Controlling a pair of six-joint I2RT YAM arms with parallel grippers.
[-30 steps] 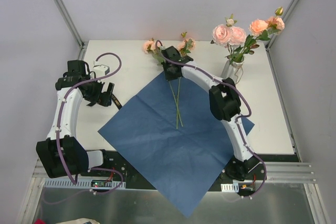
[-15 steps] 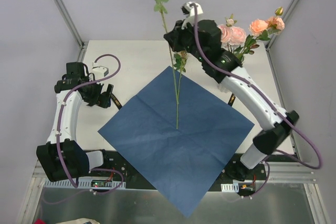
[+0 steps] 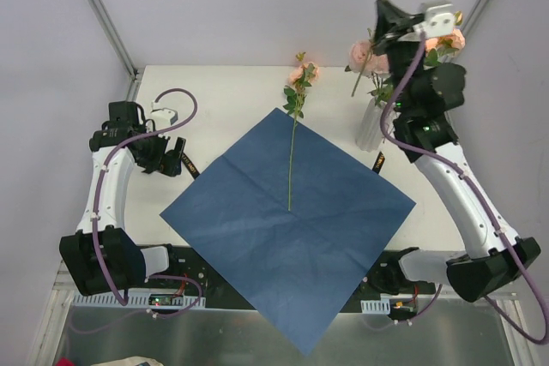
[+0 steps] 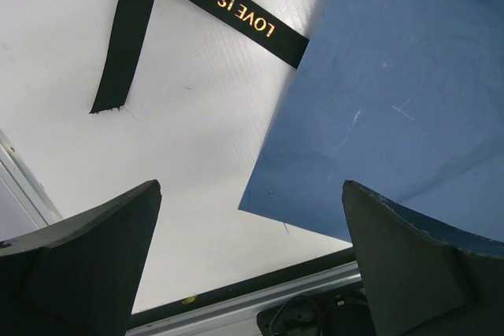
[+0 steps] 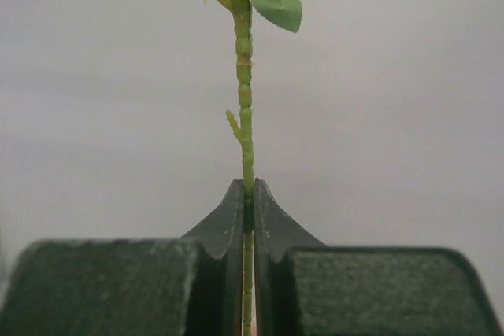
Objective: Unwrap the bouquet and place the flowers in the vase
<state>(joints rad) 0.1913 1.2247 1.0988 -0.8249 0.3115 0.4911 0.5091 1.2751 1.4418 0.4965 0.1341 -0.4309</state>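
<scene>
Stem (image 5: 246, 100) clamped in the closed right hand (image 5: 248, 194) hangs high at upper right, poised to drop into the vase (image 3: 370, 129); left hand (image 4: 250, 190) idles open.

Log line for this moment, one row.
right gripper: shut on rose stem, aloft by vase | left gripper: open, empty | loose rose on blue paper

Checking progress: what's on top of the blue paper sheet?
One long-stemmed peach-pink rose lies on the blue paper sheet, bloom past its far corner. The gold-lettered black ribbon runs under its edge, end hidden.
</scene>
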